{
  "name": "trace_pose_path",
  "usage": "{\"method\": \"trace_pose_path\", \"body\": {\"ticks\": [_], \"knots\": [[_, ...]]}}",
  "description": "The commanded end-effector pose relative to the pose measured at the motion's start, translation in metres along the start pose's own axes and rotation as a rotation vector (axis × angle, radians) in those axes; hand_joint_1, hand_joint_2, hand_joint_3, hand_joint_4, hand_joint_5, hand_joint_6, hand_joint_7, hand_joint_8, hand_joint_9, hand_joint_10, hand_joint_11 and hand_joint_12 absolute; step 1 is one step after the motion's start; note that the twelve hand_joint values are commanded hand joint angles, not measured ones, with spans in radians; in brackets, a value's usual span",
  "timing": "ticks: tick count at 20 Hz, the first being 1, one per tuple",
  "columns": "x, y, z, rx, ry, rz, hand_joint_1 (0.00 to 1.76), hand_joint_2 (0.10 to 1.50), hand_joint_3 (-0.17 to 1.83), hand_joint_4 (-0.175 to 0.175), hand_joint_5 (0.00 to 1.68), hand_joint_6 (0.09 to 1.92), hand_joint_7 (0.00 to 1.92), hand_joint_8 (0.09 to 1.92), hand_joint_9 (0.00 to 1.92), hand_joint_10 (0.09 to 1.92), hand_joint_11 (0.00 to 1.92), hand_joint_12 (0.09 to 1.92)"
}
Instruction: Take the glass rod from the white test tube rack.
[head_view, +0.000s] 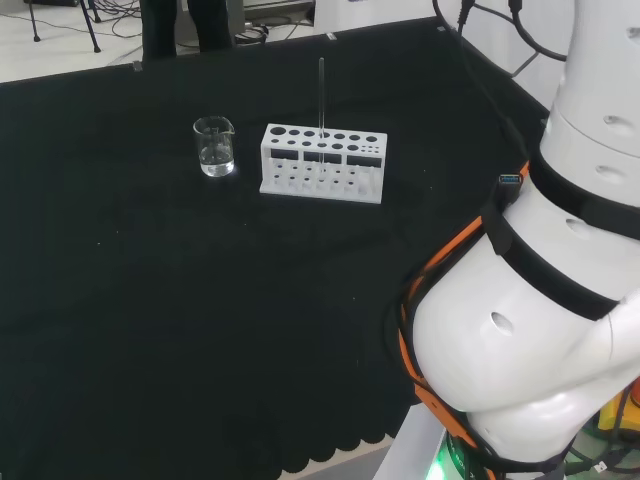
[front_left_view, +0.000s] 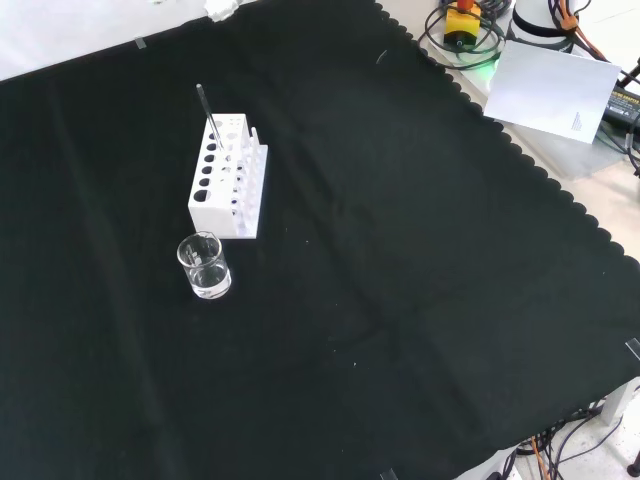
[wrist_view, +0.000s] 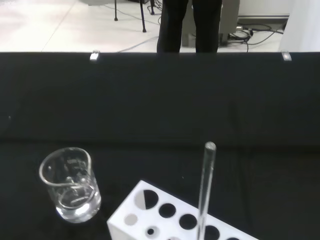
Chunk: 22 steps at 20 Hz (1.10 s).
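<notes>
glass rod (head_view: 321, 95) stands upright in a hole along the near row of the white test tube rack (head_view: 323, 162), long axis vertical, so the grasp looks to come from above or the side. whether the hand's fingers are open or closed, i cannot tell. rack sits toward the black cloth's (head_view: 150, 300) far edge in the head view, a small glass beaker (head_view: 214, 147) just beside it; cloth otherwise bare.

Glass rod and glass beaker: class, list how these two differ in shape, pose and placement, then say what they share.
1. The glass rod is long and thin; the glass beaker is short and wide, with a pouring lip.
2. The rod stands upright in a hole of the white test tube rack; the beaker sits directly on the black cloth.
3. The rod rises well above the rack; the beaker stays about level with it.
Both are clear glass and untouched.
</notes>
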<state>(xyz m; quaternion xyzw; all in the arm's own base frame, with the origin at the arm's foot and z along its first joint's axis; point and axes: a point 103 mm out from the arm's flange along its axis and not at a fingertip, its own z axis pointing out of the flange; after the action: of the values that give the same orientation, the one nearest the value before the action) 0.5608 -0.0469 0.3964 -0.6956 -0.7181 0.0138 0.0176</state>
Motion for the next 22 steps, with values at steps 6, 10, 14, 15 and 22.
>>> {"method": "trace_pose_path", "body": {"ticks": [6, 10, 14, 15, 22], "knots": [[-0.013, 0.013, 0.021, 0.01, -0.003, 0.032, 0.76, 0.81, 0.61, -0.175, 0.31, 1.07, 0.72, 1.17, 0.98, 1.09, 0.97, 1.27], [-0.015, 0.013, 0.028, 0.016, -0.018, 0.006, 0.76, 0.81, 0.61, -0.175, 0.33, 1.09, 0.74, 1.18, 1.02, 1.12, 1.04, 1.27], [-0.019, 0.012, 0.035, 0.01, 0.008, -0.003, 0.76, 0.81, 0.61, -0.175, 0.34, 1.11, 0.76, 1.19, 1.05, 1.14, 1.09, 1.27], [-0.018, 0.013, 0.037, 0.012, 0.005, -0.003, 0.76, 0.81, 0.61, -0.175, 0.35, 1.11, 0.76, 1.2, 1.05, 1.15, 1.1, 1.27], [-0.021, 0.013, 0.049, 0.008, 0.017, -0.009, 0.77, 0.82, 0.62, -0.175, 0.36, 1.13, 0.77, 1.21, 1.07, 1.17, 1.14, 1.27]]}}
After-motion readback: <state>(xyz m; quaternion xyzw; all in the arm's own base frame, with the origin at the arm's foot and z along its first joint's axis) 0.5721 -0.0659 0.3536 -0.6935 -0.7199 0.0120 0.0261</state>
